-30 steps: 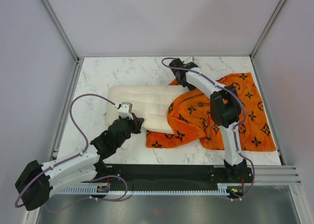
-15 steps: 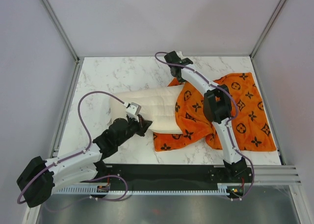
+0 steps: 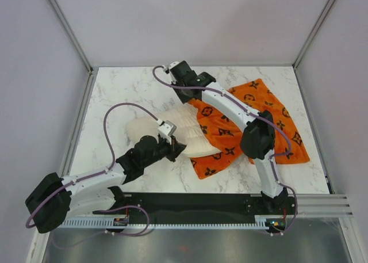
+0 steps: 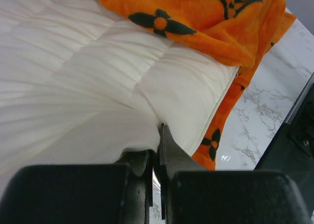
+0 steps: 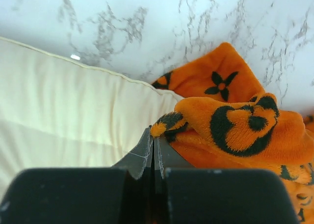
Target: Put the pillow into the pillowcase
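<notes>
**Soft pillow, floppy case, both pinched at the edge**

The pillow (image 3: 146,128) lies left of centre on the marble table (image 3: 115,90). Its right end is under the pillowcase (image 3: 259,110), which trails toward the table's right edge. The left gripper (image 4: 158,136) is clamped on a fold at the pillow's near edge. The right gripper (image 5: 153,133) is pinched closed on the case's hem. Both things look light and limp. The plump pillow will likely sag and bunch, so seam and hem grips suit best.

left claw (image 4: 159,131) closed, arm low | right claw (image 5: 153,132) closed, arm outstretched
</notes>
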